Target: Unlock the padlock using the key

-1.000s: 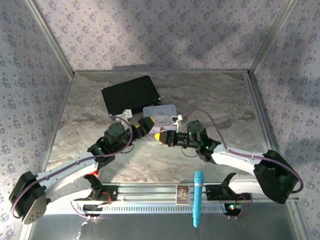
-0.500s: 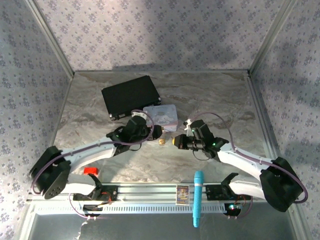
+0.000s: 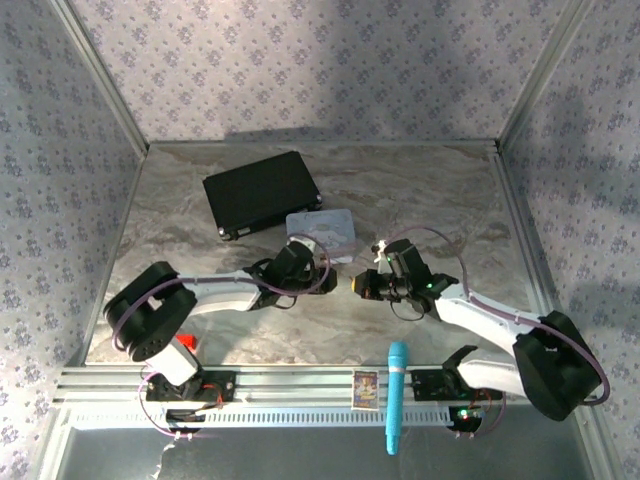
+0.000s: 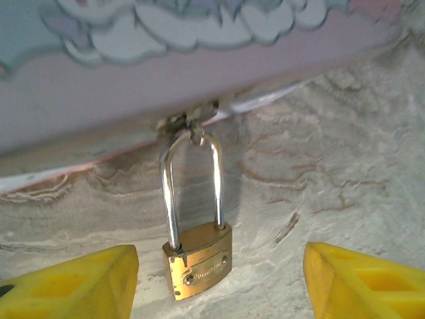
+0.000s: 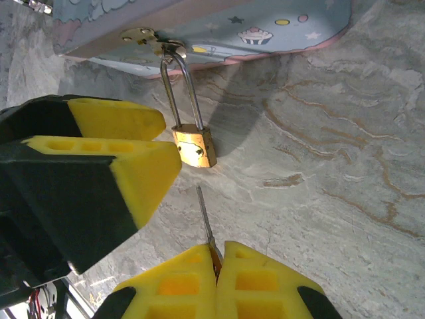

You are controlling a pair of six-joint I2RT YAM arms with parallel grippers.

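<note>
At my remote station, the padlock (image 4: 198, 262) lies on the marbled table (image 4: 345, 166), hooked through the small hasp on the front of a pastel cartoon-printed tin (image 4: 199, 66). Its squarish body is brass-gold with a stamped mark I cannot read. A long, thin silver shackle rises from it in a narrow U, and both legs are seated in the body.

The left gripper (image 4: 220, 266) stands spread wide. Its yellow fingers (image 4: 73, 282) flank the padlock on either side and touch neither the body nor the shackle.

From the right wrist camera, the same padlock (image 5: 194, 146) hangs out from the tin (image 5: 219, 26), its body flat on the stone surface. The right gripper (image 5: 219, 256) has its yellow fingers pressed together on the key (image 5: 204, 216). The key's slim silvery blade pokes out between them toward the brass body but stops short of it.

Seen from above, the left gripper (image 3: 312, 258) and the right gripper (image 3: 358, 284) face each other just in front of the tin (image 3: 322, 228). A black case (image 3: 262, 192) sits behind it.
</note>
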